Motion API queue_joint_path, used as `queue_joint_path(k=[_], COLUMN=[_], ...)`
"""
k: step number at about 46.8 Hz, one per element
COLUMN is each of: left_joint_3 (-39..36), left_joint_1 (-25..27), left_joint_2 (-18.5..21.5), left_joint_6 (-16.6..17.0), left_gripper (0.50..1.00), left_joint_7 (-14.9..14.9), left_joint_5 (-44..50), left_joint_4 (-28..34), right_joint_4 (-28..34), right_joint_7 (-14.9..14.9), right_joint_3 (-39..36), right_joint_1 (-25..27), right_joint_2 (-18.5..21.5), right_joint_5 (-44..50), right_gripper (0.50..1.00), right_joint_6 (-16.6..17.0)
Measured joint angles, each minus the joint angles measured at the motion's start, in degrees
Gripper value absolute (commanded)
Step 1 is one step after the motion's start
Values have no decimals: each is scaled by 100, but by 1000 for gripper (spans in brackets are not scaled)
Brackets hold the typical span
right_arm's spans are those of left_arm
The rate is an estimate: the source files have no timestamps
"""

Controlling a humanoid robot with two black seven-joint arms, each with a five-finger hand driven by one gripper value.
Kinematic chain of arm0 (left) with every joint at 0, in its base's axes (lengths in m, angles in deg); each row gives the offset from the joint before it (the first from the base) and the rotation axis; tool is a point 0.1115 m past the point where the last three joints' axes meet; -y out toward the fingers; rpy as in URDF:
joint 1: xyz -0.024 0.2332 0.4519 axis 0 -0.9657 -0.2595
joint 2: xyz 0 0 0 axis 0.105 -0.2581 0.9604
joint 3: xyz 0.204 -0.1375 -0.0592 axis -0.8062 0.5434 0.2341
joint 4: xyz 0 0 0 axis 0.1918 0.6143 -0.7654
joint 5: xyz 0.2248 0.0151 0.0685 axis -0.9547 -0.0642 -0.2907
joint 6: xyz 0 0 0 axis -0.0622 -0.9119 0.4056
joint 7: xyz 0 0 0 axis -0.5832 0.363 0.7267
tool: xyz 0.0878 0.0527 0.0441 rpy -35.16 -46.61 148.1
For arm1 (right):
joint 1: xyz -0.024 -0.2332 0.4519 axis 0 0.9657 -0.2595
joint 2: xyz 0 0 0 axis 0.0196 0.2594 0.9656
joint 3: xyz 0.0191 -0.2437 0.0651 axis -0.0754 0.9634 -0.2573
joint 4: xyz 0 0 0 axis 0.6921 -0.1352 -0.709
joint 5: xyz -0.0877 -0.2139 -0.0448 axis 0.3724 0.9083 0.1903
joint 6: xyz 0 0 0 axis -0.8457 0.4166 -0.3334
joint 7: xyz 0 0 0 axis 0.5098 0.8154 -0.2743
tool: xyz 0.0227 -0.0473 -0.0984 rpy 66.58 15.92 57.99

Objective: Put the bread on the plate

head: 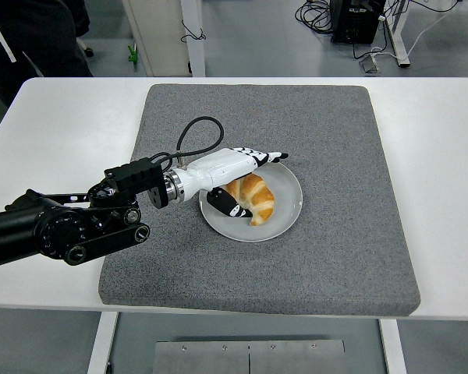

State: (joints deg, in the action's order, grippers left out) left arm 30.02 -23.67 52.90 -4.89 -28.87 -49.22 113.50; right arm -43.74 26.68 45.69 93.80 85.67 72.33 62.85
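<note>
A golden croissant [253,197] lies on the grey round plate [290,201] in the middle of the grey mat [327,132]. My left hand [246,179], white with black fingertips, hovers over the plate's left half. Its fingers [265,156] are stretched out above the croissant and its thumb sits below left of it. They hold nothing. The black left arm [62,226] comes in from the left edge. The right arm is out of view.
The mat covers most of the white table [54,132]. A person in dark clothes [31,39] stands at the top left. Table legs and cables show on the floor behind the table.
</note>
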Motion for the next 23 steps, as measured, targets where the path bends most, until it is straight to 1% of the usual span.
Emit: queue_joint_path(k=[5, 13, 23], left_joint_3=[-3, 58, 258], left_joint_1=[23, 39, 164], left_joint_2=[21, 51, 221], left_joint_6=[-44, -226, -597], left_gripper=[955, 958, 961], left_joint_7=[-4, -55, -108], left_joint_5=[42, 186, 724], left_joint_4=[42, 89, 234], right_joint_4=[0, 0, 0], right_joint_7=[0, 0, 0], right_joint_3=[0, 0, 0], right_joint_1=[0, 0, 1], right_joint_2=[0, 0, 0], right_joint_5=[0, 0, 0], right_gripper=[1000, 1000, 1000], right_joint_6=[0, 0, 0])
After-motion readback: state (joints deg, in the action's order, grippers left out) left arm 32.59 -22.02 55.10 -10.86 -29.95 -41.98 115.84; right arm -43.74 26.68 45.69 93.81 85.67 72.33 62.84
